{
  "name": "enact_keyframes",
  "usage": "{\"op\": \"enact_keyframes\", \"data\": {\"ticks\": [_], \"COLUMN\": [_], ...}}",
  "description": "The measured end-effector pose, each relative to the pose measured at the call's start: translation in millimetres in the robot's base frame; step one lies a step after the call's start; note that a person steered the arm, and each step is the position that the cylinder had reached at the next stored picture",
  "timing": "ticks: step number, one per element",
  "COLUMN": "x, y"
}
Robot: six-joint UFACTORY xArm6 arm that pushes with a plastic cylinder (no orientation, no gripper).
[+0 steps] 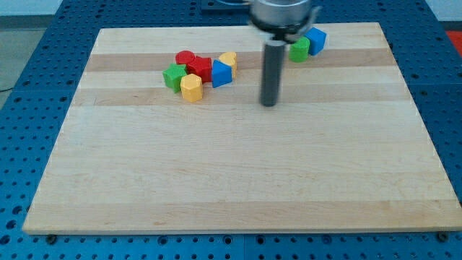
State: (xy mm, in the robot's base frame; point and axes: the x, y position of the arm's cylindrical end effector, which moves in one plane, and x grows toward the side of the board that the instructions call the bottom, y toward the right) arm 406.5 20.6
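Note:
My tip (269, 103) rests on the wooden board (231, 173), right of a cluster of blocks and touching none. The nearest is a blue block (221, 74), about a rod's width and more to the tip's left. Behind the blue one sits a yellow block (229, 59). Left of it lie a red block (200, 68), a red cylinder (185, 57), a green block (173, 76) and a yellow hexagonal block (191, 87). At the view's top right, behind the rod, stand a green block (299, 50) and a blue block (315, 39) side by side.
The board lies on a blue perforated table (43, 65). The arm's grey round mount (283, 14) hangs over the board's top edge.

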Motion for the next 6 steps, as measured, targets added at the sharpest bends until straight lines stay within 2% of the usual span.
{"op": "enact_keyframes", "data": {"ticks": [1, 2, 4, 6], "x": [-0.3, -11.6, -56.4, -71.9], "y": [-92.8, -144.7, -138.5, -88.6]}}
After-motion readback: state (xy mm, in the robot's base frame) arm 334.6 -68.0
